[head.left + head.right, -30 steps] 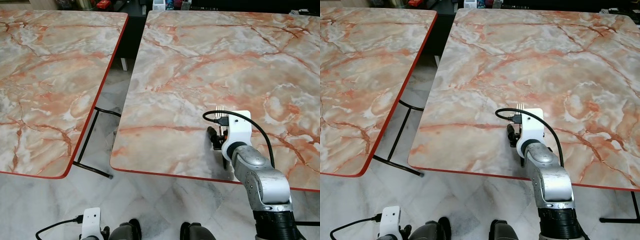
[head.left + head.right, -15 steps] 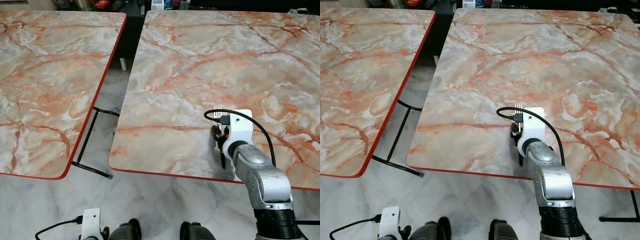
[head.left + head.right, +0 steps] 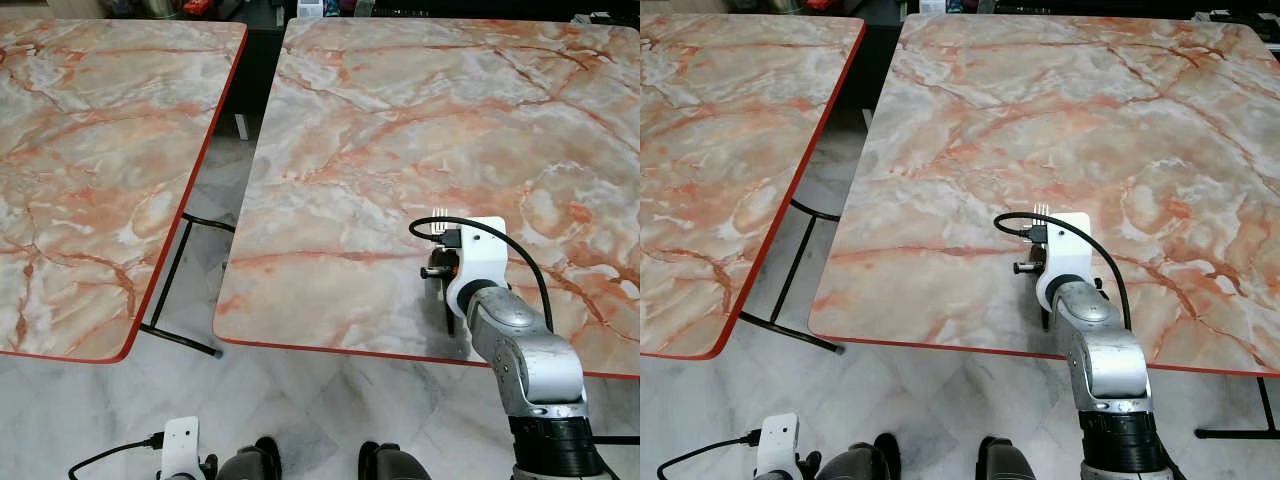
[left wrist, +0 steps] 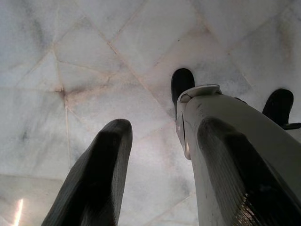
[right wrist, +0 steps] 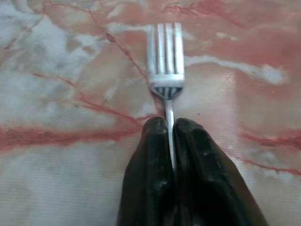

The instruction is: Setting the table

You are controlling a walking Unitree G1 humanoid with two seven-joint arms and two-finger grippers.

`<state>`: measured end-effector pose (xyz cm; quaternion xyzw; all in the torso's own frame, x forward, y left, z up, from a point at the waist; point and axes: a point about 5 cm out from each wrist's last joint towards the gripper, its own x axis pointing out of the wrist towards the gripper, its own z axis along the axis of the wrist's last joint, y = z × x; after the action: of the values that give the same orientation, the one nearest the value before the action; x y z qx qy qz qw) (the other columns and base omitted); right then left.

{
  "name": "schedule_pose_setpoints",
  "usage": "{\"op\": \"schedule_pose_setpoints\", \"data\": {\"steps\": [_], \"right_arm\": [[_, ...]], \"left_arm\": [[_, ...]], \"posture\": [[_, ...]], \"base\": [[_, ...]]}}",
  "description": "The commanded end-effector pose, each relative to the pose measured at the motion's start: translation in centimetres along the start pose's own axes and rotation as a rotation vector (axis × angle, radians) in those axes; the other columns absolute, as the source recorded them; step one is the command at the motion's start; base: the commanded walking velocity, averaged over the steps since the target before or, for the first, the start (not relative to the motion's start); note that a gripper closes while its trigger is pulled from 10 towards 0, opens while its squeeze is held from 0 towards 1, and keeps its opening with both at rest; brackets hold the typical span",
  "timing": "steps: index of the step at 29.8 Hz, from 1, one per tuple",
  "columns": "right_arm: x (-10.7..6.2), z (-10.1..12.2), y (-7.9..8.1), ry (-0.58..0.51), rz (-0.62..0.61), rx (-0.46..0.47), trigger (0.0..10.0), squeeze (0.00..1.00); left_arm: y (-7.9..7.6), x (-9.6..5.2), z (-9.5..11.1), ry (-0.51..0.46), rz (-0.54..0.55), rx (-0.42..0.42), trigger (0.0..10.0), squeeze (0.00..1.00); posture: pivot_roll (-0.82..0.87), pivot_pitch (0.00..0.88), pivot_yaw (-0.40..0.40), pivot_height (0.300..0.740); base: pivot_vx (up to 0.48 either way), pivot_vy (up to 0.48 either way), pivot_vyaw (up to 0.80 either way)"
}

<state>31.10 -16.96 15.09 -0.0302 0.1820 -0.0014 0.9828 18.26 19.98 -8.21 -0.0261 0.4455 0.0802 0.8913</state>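
While the right arm reached over the near edge of the right table [image 3: 420,130], the right gripper [image 5: 170,141] was pressed together on the thin handle of a fork [image 5: 165,56], its two black fingers [image 5: 150,160] meeting around the stem just behind the head. The fork's tines pointed away from the robot and lay low over the pink-veined marble top; whether they touched the surface could not be told. In the left eye view the tines [image 3: 439,215] showed just beyond the white wrist housing [image 3: 480,255], in the middle right of the frame, near the table's front edge. A black cable [image 3: 500,245] looped over that housing. A second marble table [image 3: 90,150], edged in red, filled the upper left of the frame, separated from the first by a gap showing its black leg frame [image 3: 180,290] and the pale tiled floor [image 3: 300,400]. The left gripper [image 4: 160,155] hung low over the floor tiles, fingers spread well apart with nothing between them.
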Motion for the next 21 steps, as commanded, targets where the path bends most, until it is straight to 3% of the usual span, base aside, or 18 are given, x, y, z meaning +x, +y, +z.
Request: {"op": "schedule_pose_setpoints", "data": {"steps": [1,19,20,21], "right_arm": [[0.15,-0.64,-0.16,0.029,-0.002,0.001,0.0,0.00],[0.00,-0.10,-0.13,-0.029,-0.011,-0.034,0.1,0.00],[-0.05,-0.08,-0.11,-0.031,-0.012,-0.034,10.0,0.00],[-0.19,0.03,-0.04,-0.040,-0.012,-0.033,10.0,0.00]], "left_arm": [[-0.19,-0.48,-2.66,0.102,-0.010,0.002,10.0,0.00],[-0.08,-0.53,-2.76,0.096,-0.009,0.008,10.0,0.00],[-0.03,-0.53,-2.73,0.095,-0.009,0.009,10.0,0.00],[0.10,-0.52,-2.68,0.096,-0.010,0.011,10.0,0.00]], "posture": [[-0.07,0.269,-0.014,0.711],[-0.06,0.211,-0.018,0.711],[-0.06,0.205,-0.017,0.711],[-0.06,0.199,-0.016,0.711]], "base": [[0.000,0.000,0.00],[0.000,0.000,0.00],[0.000,0.000,0.00],[0.000,0.000,0.00]]}}
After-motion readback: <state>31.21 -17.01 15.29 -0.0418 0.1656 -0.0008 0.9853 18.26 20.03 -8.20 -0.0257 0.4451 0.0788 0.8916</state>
